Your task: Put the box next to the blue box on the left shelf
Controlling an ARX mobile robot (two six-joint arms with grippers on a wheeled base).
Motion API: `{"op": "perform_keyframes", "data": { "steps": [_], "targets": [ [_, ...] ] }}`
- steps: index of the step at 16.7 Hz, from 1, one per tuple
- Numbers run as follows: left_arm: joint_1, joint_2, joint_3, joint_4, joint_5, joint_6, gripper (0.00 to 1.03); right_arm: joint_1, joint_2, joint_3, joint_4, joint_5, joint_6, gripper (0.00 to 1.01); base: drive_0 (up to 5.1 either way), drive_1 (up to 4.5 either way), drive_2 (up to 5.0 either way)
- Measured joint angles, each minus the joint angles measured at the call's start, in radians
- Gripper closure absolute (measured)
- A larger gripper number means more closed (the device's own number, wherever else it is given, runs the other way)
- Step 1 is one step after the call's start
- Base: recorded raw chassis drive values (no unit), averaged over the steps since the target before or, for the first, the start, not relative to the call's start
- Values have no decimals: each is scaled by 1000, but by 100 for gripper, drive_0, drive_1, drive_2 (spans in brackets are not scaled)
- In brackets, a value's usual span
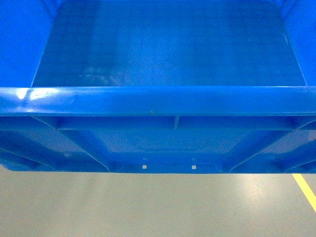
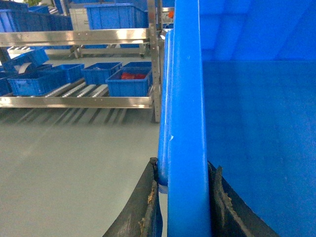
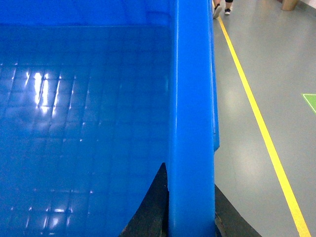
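Note:
The box (image 1: 163,49), a large bright-blue crate, fills the head view with its thick rim (image 1: 158,100) toward me and grey floor below it. My left gripper (image 2: 185,168) is shut on the box's left rim (image 2: 187,98), one black finger on each side. My right gripper (image 3: 190,177) is shut on the opposite rim (image 3: 192,98). Neither gripper shows in the head view. The left shelf (image 2: 74,101), with white roller tracks (image 2: 84,90), stands beyond the box in the left wrist view. It carries several blue boxes; the nearest (image 2: 129,83) holds something red.
An upper rack level (image 2: 74,37) holds more blue crates (image 2: 116,17). A steel upright (image 2: 157,74) stands at the rack's right end. A yellow floor line (image 3: 256,113) runs to the right of the box, with a person's feet (image 3: 221,7) beyond it. Grey floor (image 2: 64,168) lies before the rack.

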Motion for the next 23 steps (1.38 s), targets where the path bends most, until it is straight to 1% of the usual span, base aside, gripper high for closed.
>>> {"op": "perform_keyframes", "data": {
  "steps": [23],
  "targets": [
    [0,1,0,0,0,0,85,0,0,0,-2,0,0,93,-3,396,-401]
  ]
}}
